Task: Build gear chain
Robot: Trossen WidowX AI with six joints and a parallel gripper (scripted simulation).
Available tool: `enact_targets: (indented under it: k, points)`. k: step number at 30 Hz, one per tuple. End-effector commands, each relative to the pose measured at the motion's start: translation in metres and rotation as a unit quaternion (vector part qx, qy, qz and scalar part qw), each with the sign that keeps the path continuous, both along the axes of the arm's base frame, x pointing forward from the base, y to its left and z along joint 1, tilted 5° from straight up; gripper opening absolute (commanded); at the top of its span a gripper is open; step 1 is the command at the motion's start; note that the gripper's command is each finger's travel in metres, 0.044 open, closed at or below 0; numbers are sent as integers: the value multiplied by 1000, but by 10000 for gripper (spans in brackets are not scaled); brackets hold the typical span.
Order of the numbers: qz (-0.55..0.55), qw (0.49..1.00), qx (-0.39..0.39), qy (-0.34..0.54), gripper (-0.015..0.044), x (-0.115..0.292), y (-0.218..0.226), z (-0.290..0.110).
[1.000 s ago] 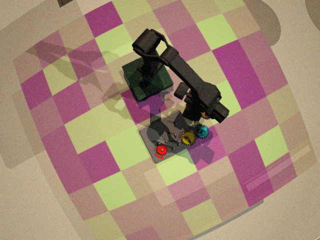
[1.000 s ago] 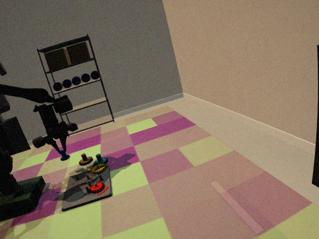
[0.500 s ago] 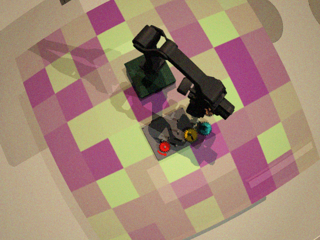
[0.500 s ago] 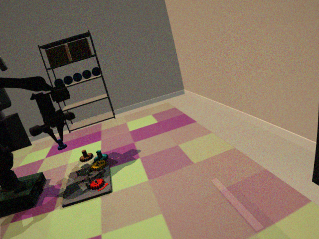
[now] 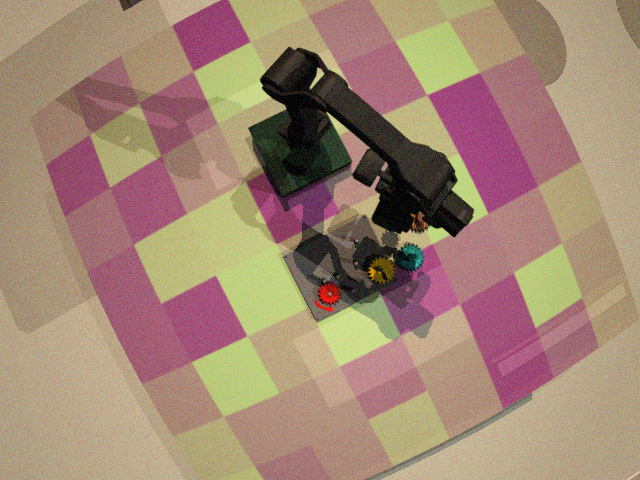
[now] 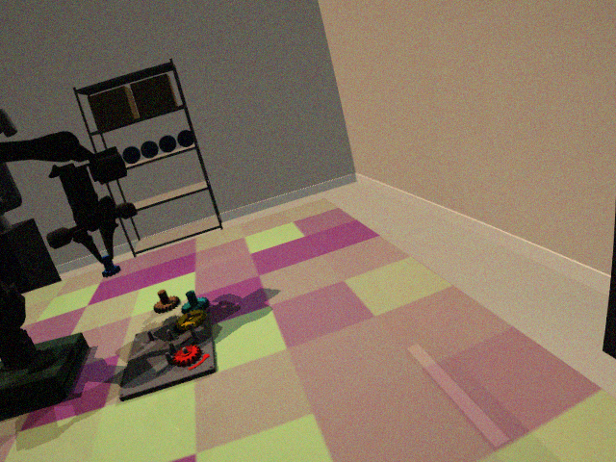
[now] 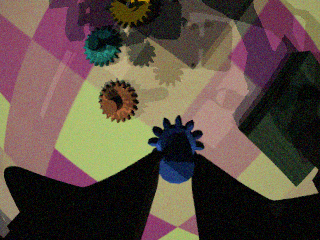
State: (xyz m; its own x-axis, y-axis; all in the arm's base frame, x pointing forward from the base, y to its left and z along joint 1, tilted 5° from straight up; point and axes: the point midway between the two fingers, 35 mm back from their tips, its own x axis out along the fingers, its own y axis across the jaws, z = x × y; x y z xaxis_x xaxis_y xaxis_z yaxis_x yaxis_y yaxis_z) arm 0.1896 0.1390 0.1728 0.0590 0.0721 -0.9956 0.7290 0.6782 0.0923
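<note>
My gripper (image 6: pixel 107 259) (image 7: pixel 176 159) is shut on the stem of the blue gear (image 6: pixel 110 269) (image 7: pixel 176 171) and holds it in the air beyond the board. The grey board (image 5: pixel 305 284) (image 6: pixel 168 382) carries the red gear (image 5: pixel 327 291) (image 6: pixel 186 354) near one corner and the yellow gear (image 5: pixel 381 267) (image 6: pixel 192 319) (image 7: pixel 131 12) near another. Several bare pegs show between and beside them, partly in shadow. The teal gear (image 5: pixel 412 257) (image 6: pixel 194 302) (image 7: pixel 102 47) stands on the table beside the yellow gear. The brown-orange gear (image 5: pixel 418 222) (image 6: pixel 166 303) (image 7: pixel 127 107) stands behind it; the arm partly covers it in the top view.
The arm's dark green base (image 5: pixel 305 160) (image 6: pixel 44 358) stands near the board. A shelf rack (image 6: pixel 214 198) stands by the far wall. The arm casts dark shadows over the board.
</note>
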Motion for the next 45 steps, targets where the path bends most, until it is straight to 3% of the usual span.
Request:
enact_targets:
  k: [1, 45]
  points:
    - [-1, 1000, 4, -4, 0, -1, 0, 8]
    - [-5, 1000, -7, -11, 0, 77, -50, -25]
